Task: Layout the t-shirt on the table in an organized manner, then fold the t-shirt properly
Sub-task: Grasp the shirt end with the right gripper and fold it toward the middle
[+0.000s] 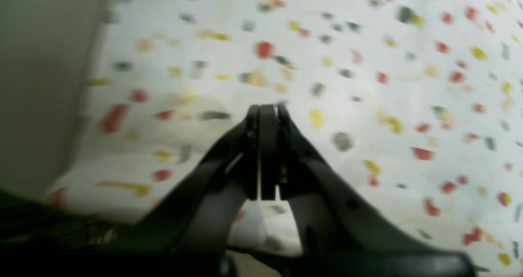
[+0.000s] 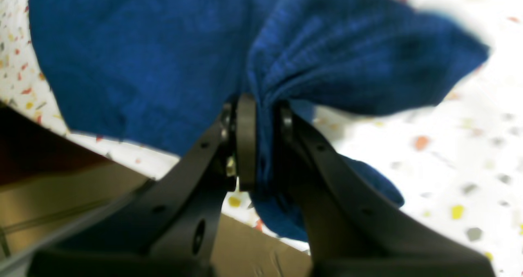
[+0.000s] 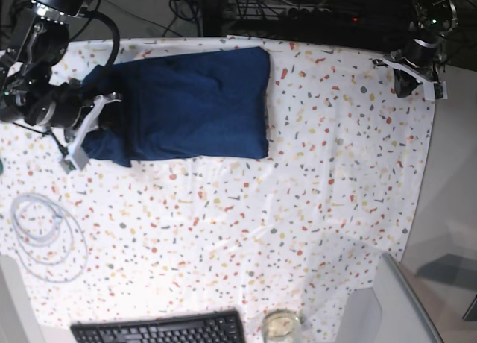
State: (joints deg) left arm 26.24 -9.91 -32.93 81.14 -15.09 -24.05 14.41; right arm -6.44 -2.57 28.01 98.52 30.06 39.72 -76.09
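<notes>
The dark navy t-shirt (image 3: 186, 104) lies as a rough rectangle on the far left part of the table (image 3: 298, 194). My right gripper (image 3: 110, 119) is at its left end, shut on a bunched fold of the cloth. In the right wrist view the pinched t-shirt (image 2: 135, 60) fans out beyond the right gripper (image 2: 263, 107), and a tail of fabric hangs below the jaws. My left gripper (image 3: 415, 74) sits at the far right corner of the table, well away from the shirt. In its own wrist view the left gripper (image 1: 267, 109) is shut and empty above the speckled table (image 1: 367, 85).
A black keyboard (image 3: 160, 329) lies at the near edge, with a small glass dish (image 3: 281, 324) beside it. A coil of white cable (image 3: 45, 235) rests at the left. The table's edge (image 1: 94, 105) runs close to the left gripper. A grey panel (image 3: 387, 306) stands at the near right.
</notes>
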